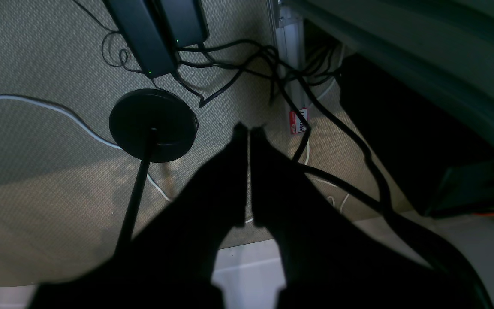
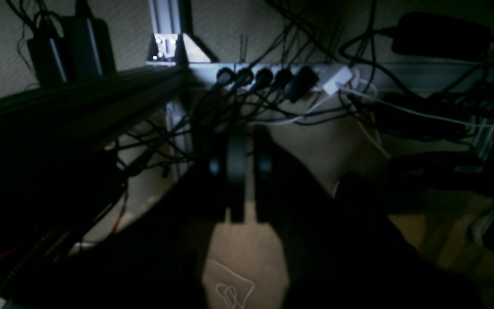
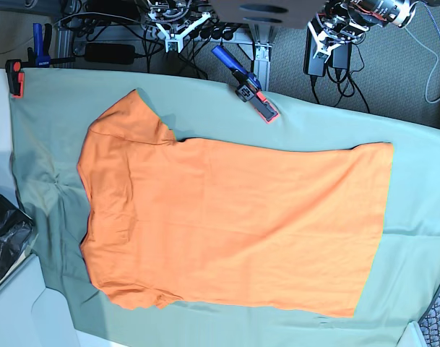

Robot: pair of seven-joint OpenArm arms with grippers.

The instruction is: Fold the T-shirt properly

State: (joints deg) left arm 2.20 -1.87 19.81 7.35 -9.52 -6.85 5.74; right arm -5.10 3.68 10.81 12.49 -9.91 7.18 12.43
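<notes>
The T-shirt (image 3: 234, 224) lies spread flat across the bench (image 3: 422, 173); left gripper (image 1: 249, 131) and right gripper (image 2: 247, 141), both pressed together and empty, hang beyond its far edge.

Looks like a robotics lab or test bench, not a home. Carpeted floor (image 1: 37, 171) strewn with tangled black cables (image 1: 238, 64), power adapters (image 1: 148, 34) with small green lights, and a round black stand base (image 1: 152, 124). Under the bench, an aluminium extrusion frame (image 2: 165, 25) carrying a white power strip (image 2: 281, 71) crowded with plugs. Above, a work table draped in a grey-green cloth (image 3: 53, 108), pinned at the edge by an orange clamp (image 3: 16, 76) and a blue-handled spring clamp (image 3: 245, 83). Arm hardware mounted along the far edge
</notes>
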